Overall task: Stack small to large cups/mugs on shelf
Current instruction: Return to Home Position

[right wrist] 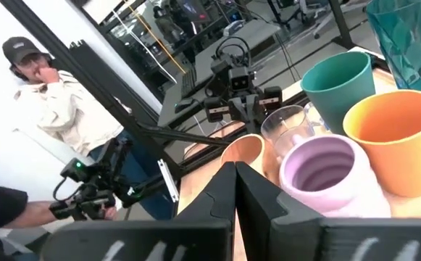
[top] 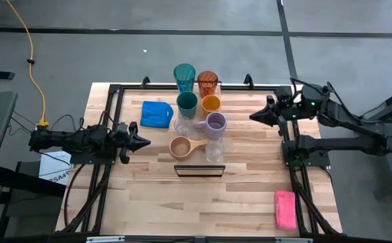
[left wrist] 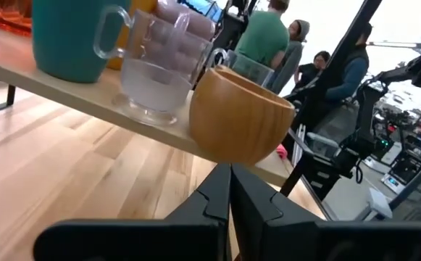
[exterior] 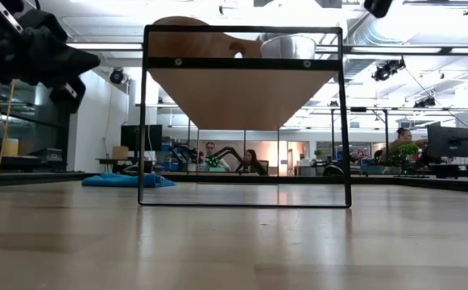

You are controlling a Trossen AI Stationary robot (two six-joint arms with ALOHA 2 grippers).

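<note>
Both arms are hanging back from the shelf (exterior: 242,97), one at each side of the table (top: 249,202). The left arm is lying level over the table's left edge with its wrist pointing inward. The left gripper (top: 146,142) is hovering near the tan mug (top: 181,146) without touching it, its fingers pressed together into one point and holding nothing. The right arm is folded at the far right corner, one link reaching out past the table's edge and the forearm doubling back in. The right gripper (top: 252,117) is aiming toward the lavender mug (top: 216,125) from well apart, and its fingers are pinched together too, on nothing.

All eight vessels are standing upright on the shelf in two rows running from far to near:

- On the left arm's side are sitting the teal tumbler (top: 184,77), the dark green cup (top: 187,103), a clear glass (top: 183,125) and the tan mug, whose handle is pointing across toward the other row.
- On the right arm's side are sitting the red cup (top: 208,82), the orange cup (top: 211,103), the lavender mug and a second clear glass (top: 214,152).

A blue cloth (top: 156,113) is lying on the table just beside the dark green cup, and a pink sponge (top: 285,208) is resting well apart — down by the near right corner.
</note>
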